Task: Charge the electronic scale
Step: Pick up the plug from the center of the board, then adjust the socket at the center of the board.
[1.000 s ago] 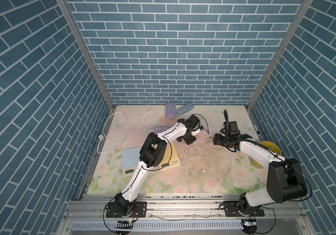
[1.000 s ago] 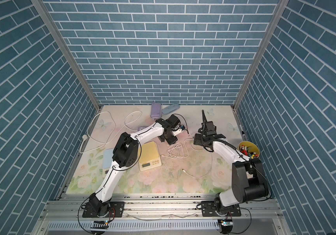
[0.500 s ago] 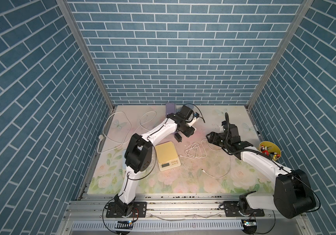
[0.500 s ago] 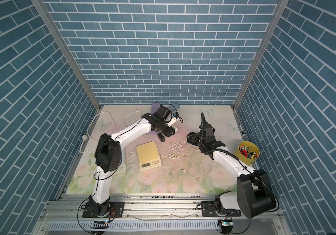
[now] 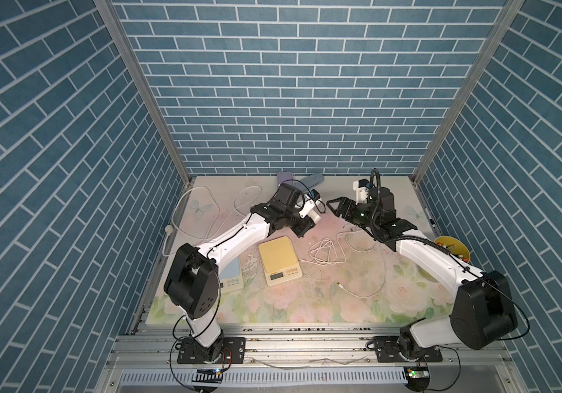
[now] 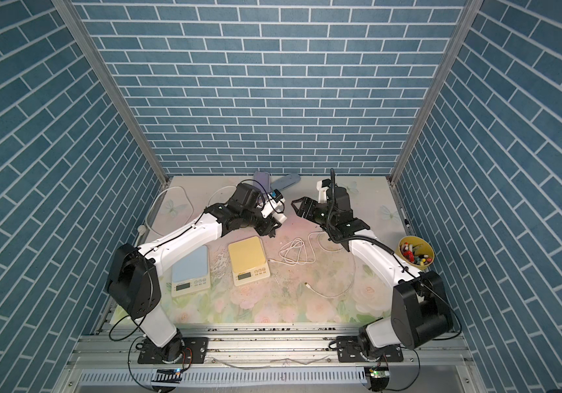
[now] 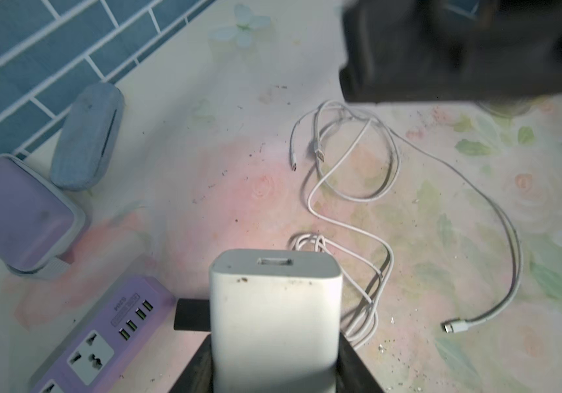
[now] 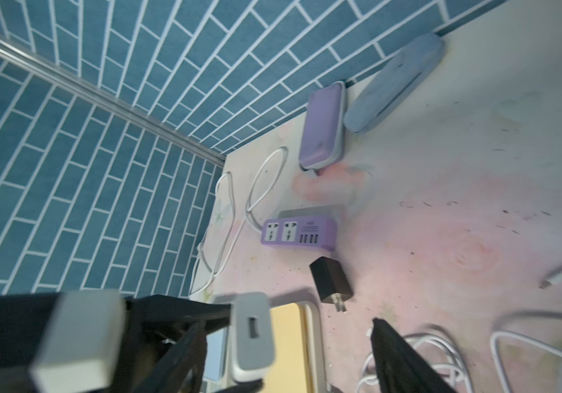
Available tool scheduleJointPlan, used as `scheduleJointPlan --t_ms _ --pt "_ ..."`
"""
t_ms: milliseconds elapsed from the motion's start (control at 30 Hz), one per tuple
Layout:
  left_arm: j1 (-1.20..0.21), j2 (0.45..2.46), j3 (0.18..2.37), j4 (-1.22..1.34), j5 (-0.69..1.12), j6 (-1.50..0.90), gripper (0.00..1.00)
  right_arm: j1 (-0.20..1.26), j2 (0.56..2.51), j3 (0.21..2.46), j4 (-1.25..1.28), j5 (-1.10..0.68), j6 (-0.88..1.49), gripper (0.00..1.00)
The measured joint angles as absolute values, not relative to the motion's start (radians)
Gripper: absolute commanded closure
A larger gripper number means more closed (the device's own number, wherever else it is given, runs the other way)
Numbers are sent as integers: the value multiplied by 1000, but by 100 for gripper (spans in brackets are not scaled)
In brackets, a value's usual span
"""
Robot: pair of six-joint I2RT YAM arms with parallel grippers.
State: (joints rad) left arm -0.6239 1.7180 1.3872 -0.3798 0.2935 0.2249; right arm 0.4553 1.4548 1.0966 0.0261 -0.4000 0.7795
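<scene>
A yellow-topped electronic scale [image 5: 277, 253] [image 6: 246, 255] sits mid-table, with a blue-topped one [image 6: 191, 263] to its left. My left gripper [image 7: 274, 357] [image 5: 306, 226] is shut on a white USB charger block [image 7: 274, 306] [image 8: 252, 337], held above the table beyond the yellow scale with its port facing away from the wrist. My right gripper [image 8: 289, 357] [image 5: 332, 207] hangs open and empty just right of that block. A coiled white cable [image 5: 323, 251] [image 7: 347, 153] lies right of the yellow scale. A purple power strip [image 8: 298, 234] [image 7: 102, 343] lies under the left arm.
A black plug adapter [image 8: 330, 282] lies by the strip. A second white cable [image 5: 364, 245] trails toward the front. A purple case [image 5: 284, 177] and a blue case [image 5: 315, 178] rest against the back wall. A yellow bowl [image 6: 405, 257] of small items stands at the right edge.
The left arm's elbow has swung out to the left while its gripper kept hold of the white block. The right gripper has moved left and toward the back, and its jaws have widened.
</scene>
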Motion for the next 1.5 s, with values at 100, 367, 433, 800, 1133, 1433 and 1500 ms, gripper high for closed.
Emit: scheduleJointPlan --t_ms 100,367,433,800,1133,1433,1500 --pt "-622 1697 1351 -373 290 239 70 490 1510 1185 -18 -445 777 25" --pt "-613 1619 1293 -286 270 244 68 528 1616 1267 -135 -518 779 26" --pt "-613 1598 1267 -249 270 244 68 537 1635 1267 -154 -541 781 27" --pt "-591 1564 1207 -185 295 225 50 566 1704 1365 -205 -641 674 100" --pt "-458 1446 1165 -150 345 112 11 582 1824 1635 -461 -608 287 100" --pt "-217 1393 1116 -168 460 -137 13 592 2235 2169 -588 -598 -117 100" --pt "-167 1434 1124 -183 465 -193 15 598 2349 2302 -607 -598 -163 100"
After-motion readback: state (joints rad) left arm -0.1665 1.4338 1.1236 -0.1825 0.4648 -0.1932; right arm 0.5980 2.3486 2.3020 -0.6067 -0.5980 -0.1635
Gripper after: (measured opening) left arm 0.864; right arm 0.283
